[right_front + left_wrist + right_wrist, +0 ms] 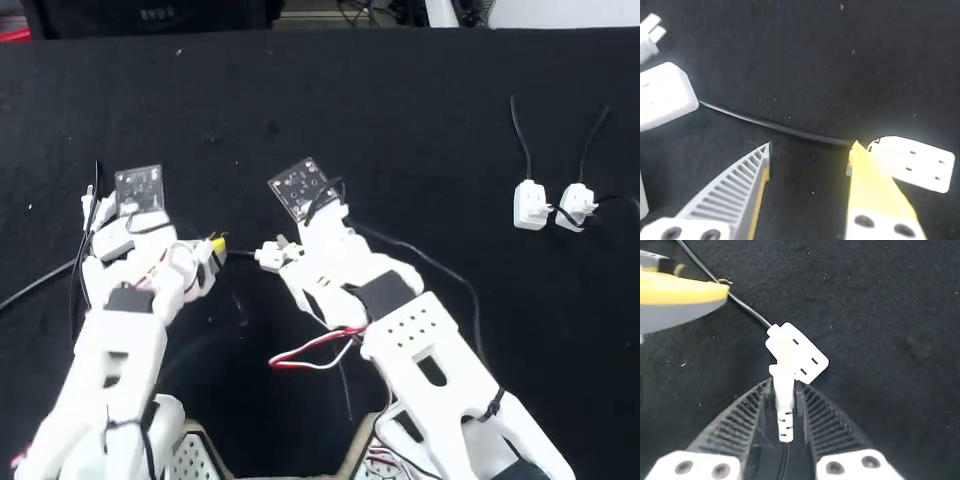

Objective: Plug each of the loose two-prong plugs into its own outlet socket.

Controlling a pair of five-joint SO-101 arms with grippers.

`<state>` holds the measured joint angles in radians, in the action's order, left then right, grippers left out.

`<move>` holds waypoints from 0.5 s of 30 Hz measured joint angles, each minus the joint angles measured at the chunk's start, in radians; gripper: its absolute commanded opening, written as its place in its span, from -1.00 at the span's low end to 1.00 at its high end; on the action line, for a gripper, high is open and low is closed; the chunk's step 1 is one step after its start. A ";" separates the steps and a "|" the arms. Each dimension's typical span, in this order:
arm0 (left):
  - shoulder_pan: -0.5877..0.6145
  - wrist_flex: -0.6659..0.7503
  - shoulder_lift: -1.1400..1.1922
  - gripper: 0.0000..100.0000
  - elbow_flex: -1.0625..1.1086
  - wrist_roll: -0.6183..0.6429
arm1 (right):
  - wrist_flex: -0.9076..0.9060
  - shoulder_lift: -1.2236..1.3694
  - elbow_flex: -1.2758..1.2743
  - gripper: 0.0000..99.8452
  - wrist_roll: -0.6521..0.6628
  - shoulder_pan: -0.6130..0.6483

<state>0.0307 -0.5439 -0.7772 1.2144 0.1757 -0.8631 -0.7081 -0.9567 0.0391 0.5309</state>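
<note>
Nearest the arm bases, the right claw (pixel 783 385) is closed narrowly on a white two-prong plug (pixel 784 412). The plug's front end is held above the white outlet socket (pixel 800 354), which lies flat on the black surface (pixel 400 120). The prongs are not seated in a slot pair. Just beside it, the left claw (pixel 811 146) is spread wide with nothing gripped. The thin black cable (pixel 765 124) leading to the socket is straddled by it, and its yellow finger (pixel 870 185) is set right next to the socket body.

The step in hand is judged to be insertion. It would be done well if the plug were lined up square with one slot pair and pushed straight along the prongs rather than at a slant, since the light socket block is likely to slide away. A brace from the left claw, either closed on the cable or set behind the block, would be of help.

Farther off, well apart to the right, a white corded piece (pixel 530 205) and its twin (pixel 577 207) are laid side by side. These are taken to be plugs awaiting their turn.
</note>
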 measured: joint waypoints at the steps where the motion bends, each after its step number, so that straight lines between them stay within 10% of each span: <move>1: 0.000 0.000 0.044 -0.50 -0.023 0.000 | -0.005 0.000 0.005 -0.98 0.000 0.000; 15: 0.000 -0.003 0.575 -0.50 -0.318 0.000 | -0.018 0.000 -0.020 -0.98 0.000 0.000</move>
<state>0.0307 -0.5470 -0.2018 0.8968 0.1757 -0.8815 -0.7081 -0.9766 0.0391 0.5309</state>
